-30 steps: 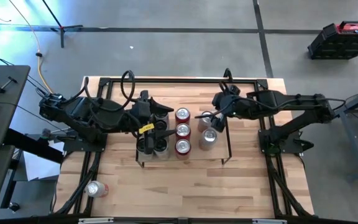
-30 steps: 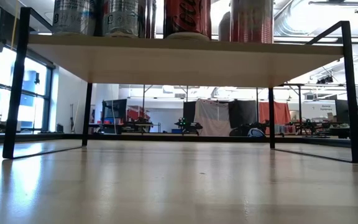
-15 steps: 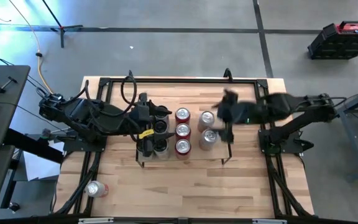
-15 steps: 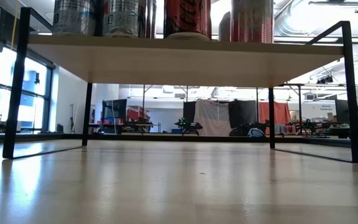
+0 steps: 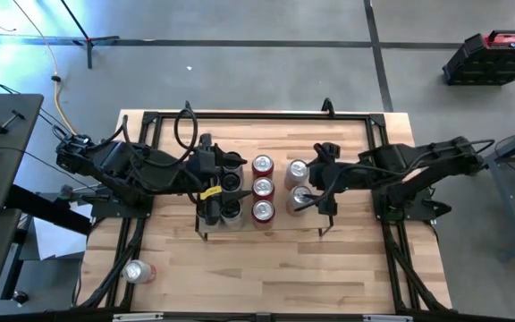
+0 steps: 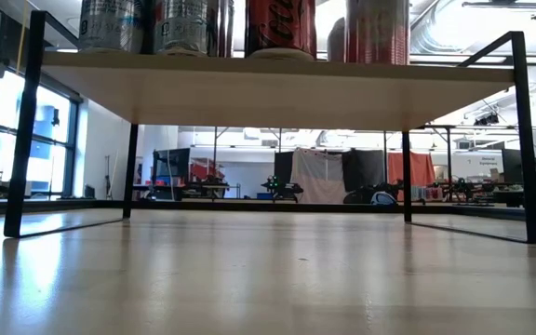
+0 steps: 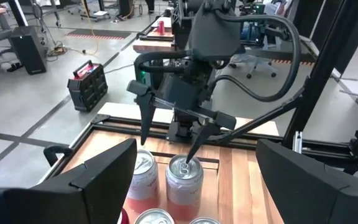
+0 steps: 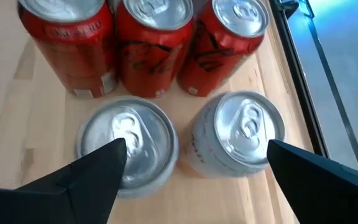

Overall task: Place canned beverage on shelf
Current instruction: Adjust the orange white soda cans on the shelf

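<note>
You are looking at the table (image 5: 266, 268) carrying the shelf (image 5: 280, 224), where red cans (image 5: 263, 189) are standing mid-board. Your right claw (image 5: 307, 195) is hovering wide over two silver cans (image 8: 127, 146) near the shelf's right end; your left claw (image 5: 226, 190) is gaping wide over cans at its left end.

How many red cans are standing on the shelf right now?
3: a row down the shelf's middle, far, middle and near. The left arm covers other cans, so more red ones may be hidden.

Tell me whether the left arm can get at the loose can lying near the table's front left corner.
Probably yes: the loose can lies alone on bare tabletop on the left arm's side, nothing around it, and the left tool over the shelf is open.
</note>
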